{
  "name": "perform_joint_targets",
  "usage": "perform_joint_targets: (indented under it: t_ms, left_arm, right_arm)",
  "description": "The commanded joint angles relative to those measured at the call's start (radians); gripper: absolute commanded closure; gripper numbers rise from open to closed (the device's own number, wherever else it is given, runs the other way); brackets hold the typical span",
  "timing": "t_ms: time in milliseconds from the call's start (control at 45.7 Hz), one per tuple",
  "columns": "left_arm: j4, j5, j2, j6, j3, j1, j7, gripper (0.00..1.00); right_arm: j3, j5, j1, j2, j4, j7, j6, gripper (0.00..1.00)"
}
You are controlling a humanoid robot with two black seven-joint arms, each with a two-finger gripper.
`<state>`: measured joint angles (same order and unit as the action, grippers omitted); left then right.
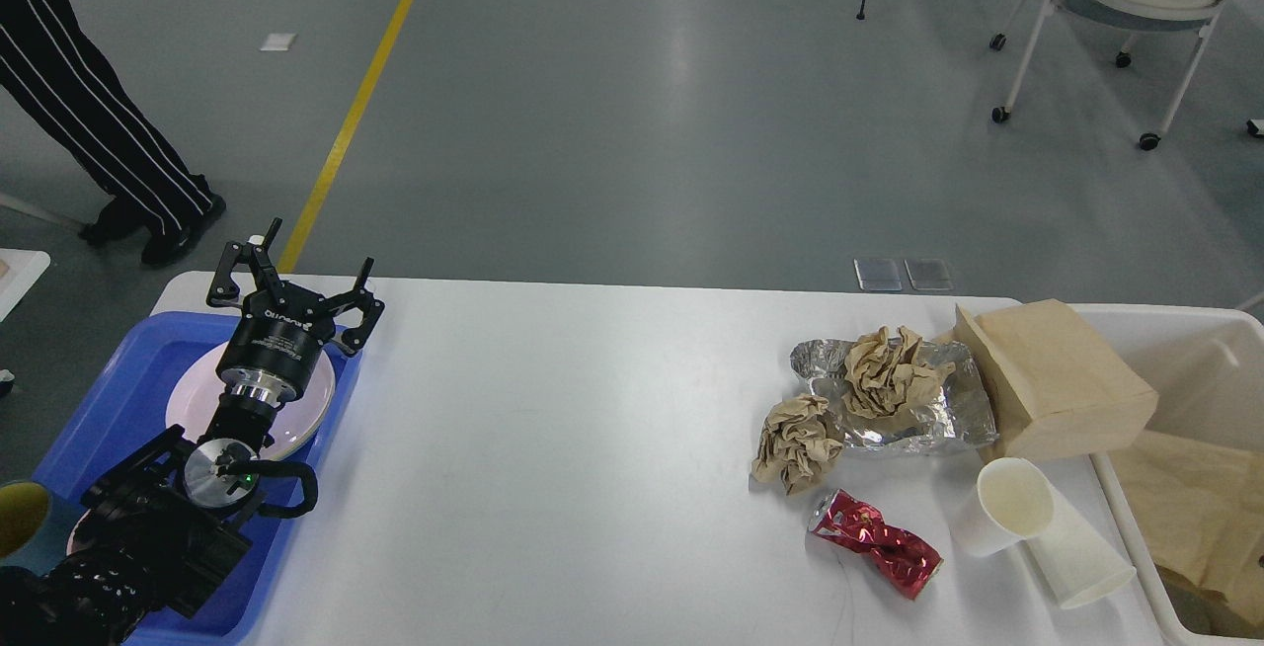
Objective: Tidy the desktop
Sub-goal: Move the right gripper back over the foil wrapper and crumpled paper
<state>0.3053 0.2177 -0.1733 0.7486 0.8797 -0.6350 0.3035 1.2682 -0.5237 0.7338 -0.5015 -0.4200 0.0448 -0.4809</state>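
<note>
The white desktop [553, 448] spans the view. At its right lie two crumpled brown paper balls [796, 441] [889, 369], a crumpled foil sheet [948, 414], a crushed red can [877, 542], a tipped white paper cup [1042, 527] and a tan paper bag [1052, 379]. My left gripper [294, 276] hovers open and empty over the far edge of the blue tray [109, 399], above a white plate [306, 404]. My right gripper is out of view.
An off-white bin [1185, 369] stands at the right table end with brown paper [1200, 508] lying inside. A yellow-rimmed cup [20, 523] sits at the tray's near left. A person's legs [89, 122] stand beyond the far left corner; a wheeled chair [1136, 4] is far right.
</note>
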Motion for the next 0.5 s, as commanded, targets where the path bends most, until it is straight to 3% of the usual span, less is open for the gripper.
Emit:
perform_joint_targets:
  t_ms: [0, 153, 263, 482]
  left_arm:
    - [0.0, 0.0, 0.0, 0.0, -0.001, 0.0, 0.0, 0.01]
    - [0.0, 0.0, 0.0, 0.0, -0.001, 0.0, -0.001, 0.01]
    - [0.0, 0.0, 0.0, 0.0, -0.001, 0.0, -0.001, 0.01]
    - [0.0, 0.0, 0.0, 0.0, 0.001, 0.0, -0.001, 0.01]
  right_arm:
    - [0.007, 0.005, -0.014, -0.002, 0.001, 0.001, -0.001, 0.0]
    - [0.002, 0.01, 0.01, -0.006, 0.001, 0.003, -0.001, 0.0]
    - [-0.032, 0.01, 0.142, -0.025, -0.028, 0.003, 0.012, 0.0]
    - [-0.063, 0.048, 0.521, -0.066, -0.302, 0.003, 0.03, 0.0]
